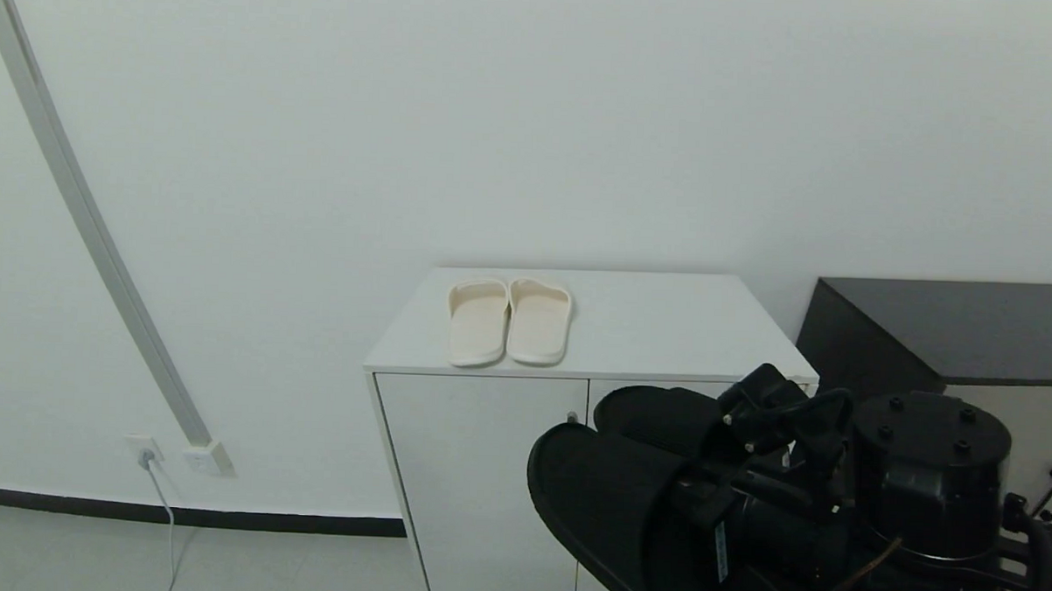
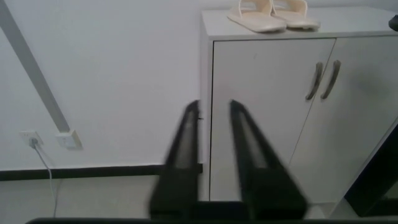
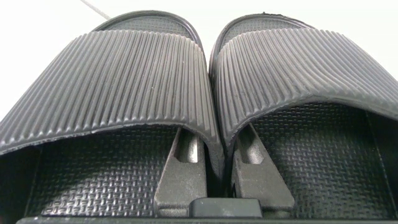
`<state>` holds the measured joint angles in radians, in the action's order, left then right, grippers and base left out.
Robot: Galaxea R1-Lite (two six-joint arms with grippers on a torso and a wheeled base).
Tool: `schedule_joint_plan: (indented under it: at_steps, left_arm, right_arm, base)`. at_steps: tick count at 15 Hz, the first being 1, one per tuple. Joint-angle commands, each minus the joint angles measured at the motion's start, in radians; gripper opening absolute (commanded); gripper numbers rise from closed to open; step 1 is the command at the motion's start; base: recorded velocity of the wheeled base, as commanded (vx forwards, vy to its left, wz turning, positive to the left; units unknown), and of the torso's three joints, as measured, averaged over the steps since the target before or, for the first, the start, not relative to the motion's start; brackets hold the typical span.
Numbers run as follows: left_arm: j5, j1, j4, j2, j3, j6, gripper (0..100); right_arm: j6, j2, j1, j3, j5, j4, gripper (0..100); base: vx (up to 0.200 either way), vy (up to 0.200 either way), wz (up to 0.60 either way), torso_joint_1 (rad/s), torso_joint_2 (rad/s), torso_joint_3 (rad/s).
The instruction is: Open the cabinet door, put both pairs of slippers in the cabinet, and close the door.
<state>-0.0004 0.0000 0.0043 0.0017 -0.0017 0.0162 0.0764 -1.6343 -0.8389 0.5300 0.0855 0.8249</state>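
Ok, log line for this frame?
right gripper: shut on black slippers | left gripper: open | cream slippers: on cabinet | doors: shut

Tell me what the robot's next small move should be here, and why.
Probably bring the left gripper across to the door handles and pull a door open. Both cabinet doors look shut, the right gripper is pinching the black slippers, and the left gripper is open and holding nothing, facing the cabinet front.
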Motion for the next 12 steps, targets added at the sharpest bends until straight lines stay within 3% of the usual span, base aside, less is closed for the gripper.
schedule_joint_plan:
  at_steps: [1,12]
  left_arm:
    - [0.0,0.0,0.0,0.0,0.0,-0.001,100]
    - [0.0,0.0,0.0,0.0,0.0,0.001,100]
  right_arm:
    - [-0.001,-0.003,0.0,-0.005,0.0,0.0,0]
    - [-0.012,-0.007,0.0,-0.016,0.0,0.005,0]
  base:
    - [0.0,0.0,0.0,-0.237,0.57,0.33]
    - [0.0,0.0,0.0,-0.201,0.52,0.321]
